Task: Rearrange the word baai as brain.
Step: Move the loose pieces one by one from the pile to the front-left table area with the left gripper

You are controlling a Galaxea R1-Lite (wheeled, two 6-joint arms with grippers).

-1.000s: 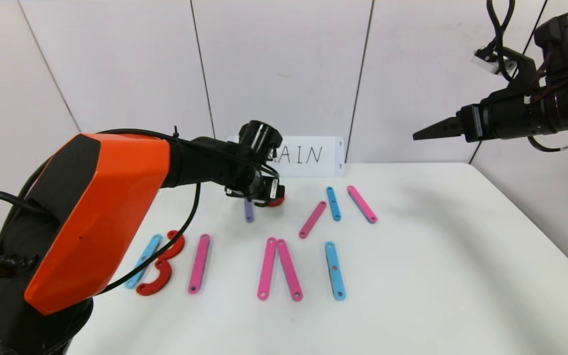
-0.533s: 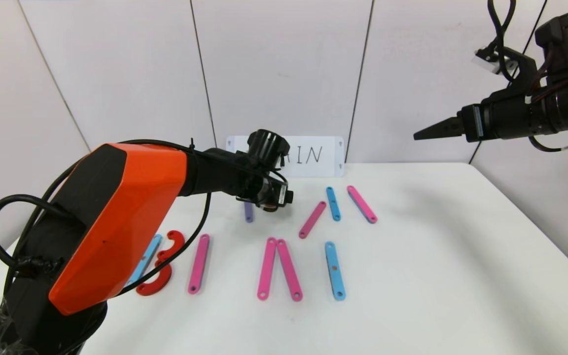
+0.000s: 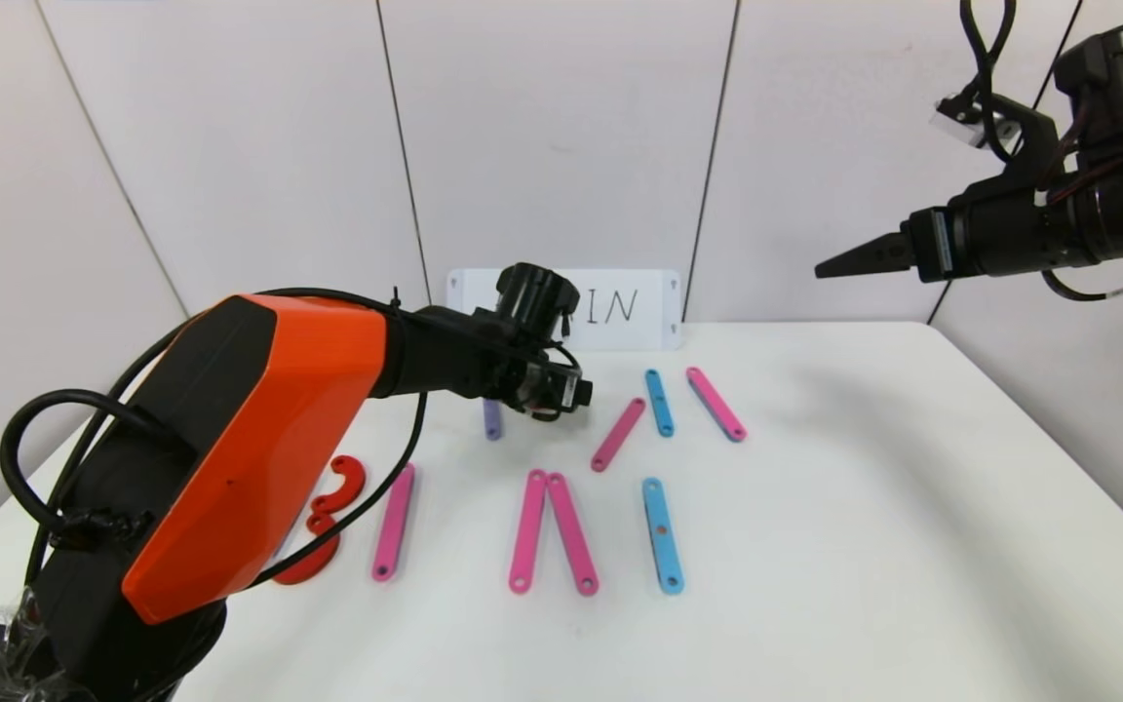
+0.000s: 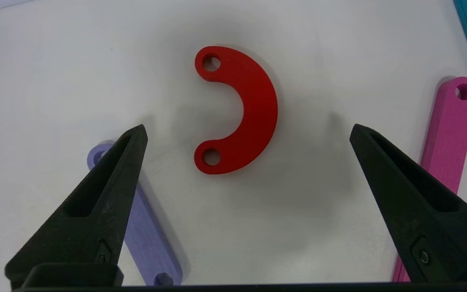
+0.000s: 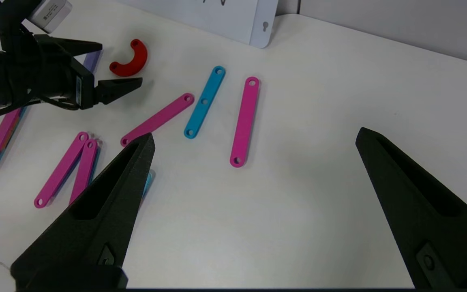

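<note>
The word's pieces lie flat on the white table [image 3: 864, 507]. In front are two red curves [image 3: 342, 478], a pink strip [image 3: 393, 522], a pink pair joined at the top [image 3: 529, 531] and a blue strip [image 3: 662, 534]. My left gripper [image 4: 248, 132] hovers open, low over the table at the back. A third red curve [image 4: 243, 109] lies just beyond its fingertips, untouched. A purple strip [image 4: 148, 231] lies under one finger. In the head view the left gripper [image 3: 561, 395] hides that curve. My right gripper [image 3: 839, 261] hangs open and empty high at the right.
A loose pink strip [image 3: 618, 434], a blue strip [image 3: 659, 402] and another pink strip [image 3: 716, 404] lie at the back right of the left gripper. A white card with handwritten letters [image 3: 635, 310] leans on the wall behind. The left arm's orange shell [image 3: 250, 439] covers the front left.
My left arm has swung to the right, its gripper staying open over the back of the table. It now hides the front-left blue strip and the back red curve. The right arm has not moved.
</note>
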